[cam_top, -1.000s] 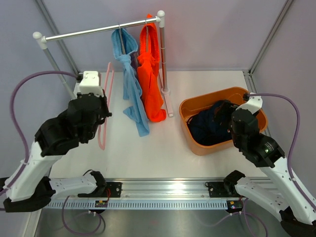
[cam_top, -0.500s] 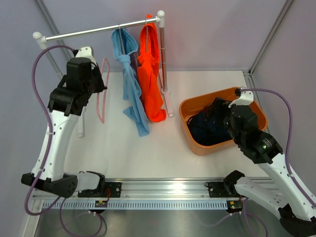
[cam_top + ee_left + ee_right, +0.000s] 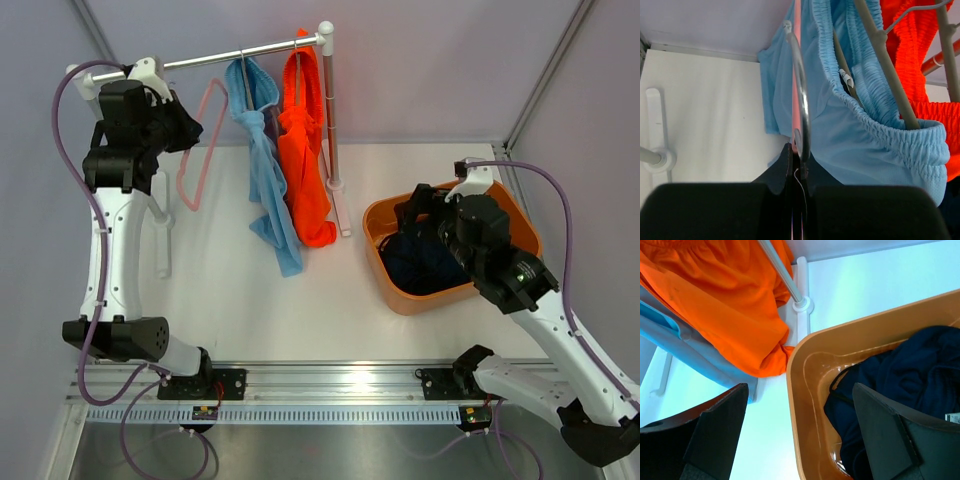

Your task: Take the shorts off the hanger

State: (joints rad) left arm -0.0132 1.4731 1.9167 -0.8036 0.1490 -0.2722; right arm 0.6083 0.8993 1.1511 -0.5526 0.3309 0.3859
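Observation:
The light blue shorts (image 3: 264,175) and the orange shorts (image 3: 305,170) hang on hangers from the rail (image 3: 200,59). The dark navy shorts (image 3: 428,258) lie in the orange basket (image 3: 395,296). My left gripper (image 3: 183,127) is raised just below the rail and shut on an empty pink hanger (image 3: 196,150). In the left wrist view my left gripper (image 3: 798,151) clamps the pink hanger (image 3: 796,75) at its metal hook (image 3: 801,90), right beside the light blue shorts (image 3: 865,135). My right gripper (image 3: 800,425) is open and empty over the basket's (image 3: 796,390) near-left rim.
The rack's right post (image 3: 328,110) stands between the orange shorts and the basket. Its left foot (image 3: 162,235) lies on the white table under my left arm. Grey walls close in behind and on both sides.
My left arm has carried the pink hanger level over the table toward the rail, left of the light blue shorts. My right gripper has shifted left over the basket.

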